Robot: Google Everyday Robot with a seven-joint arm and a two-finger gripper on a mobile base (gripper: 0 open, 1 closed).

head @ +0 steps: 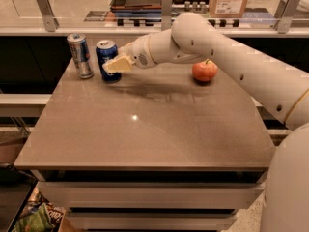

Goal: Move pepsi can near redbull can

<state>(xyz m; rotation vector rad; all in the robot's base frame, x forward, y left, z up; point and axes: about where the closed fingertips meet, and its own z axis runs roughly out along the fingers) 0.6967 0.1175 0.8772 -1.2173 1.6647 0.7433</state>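
Note:
The pepsi can, dark blue with a silver top, stands upright at the far left of the table. The redbull can, slim and silver-and-blue, stands upright just to its left with a small gap between them. My gripper is at the pepsi can's right side, low against its body and overlapping it in the camera view. The white arm reaches in from the right across the back of the table.
A red apple sits at the far right of the brown table. Behind the table runs a counter with a railing, a dark tray and a cardboard box. A drawer front lies below the table's front edge.

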